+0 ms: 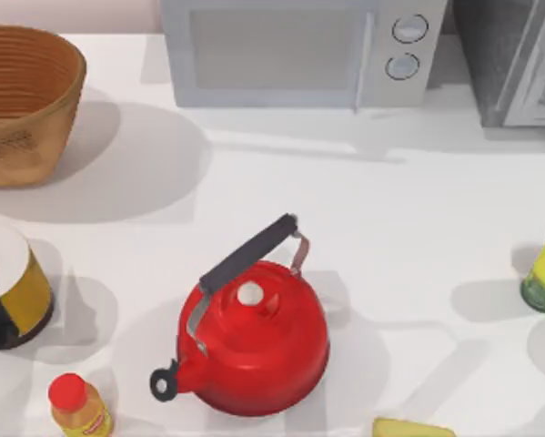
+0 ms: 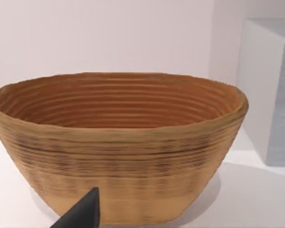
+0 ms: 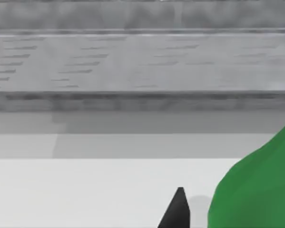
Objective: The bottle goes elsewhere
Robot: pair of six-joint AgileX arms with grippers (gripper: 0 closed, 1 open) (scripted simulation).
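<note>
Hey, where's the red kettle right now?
In the top view, the red kettle stands low in the middle of the table, right of the small red-capped yellow bottle, well below the microwave.

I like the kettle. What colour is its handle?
The kettle's handle has a dark grey grip; the body is red. Top view shows it best.

We saw a white tabletop (image 1: 418, 228) lit from above, with soft grey shadows cast across it. Along its far edge stood a pale grey microwave (image 1: 295, 50) with two round dials, and at the far right corner a darker grey appliance (image 1: 513, 59), whose ribbed grey face also showed in the right wrist view; at the far left corner sat a woven brown basket (image 1: 22, 100). Behind the basket, in the left wrist view, a plain pale wall (image 2: 109, 33) rose from the tabletop.
</note>
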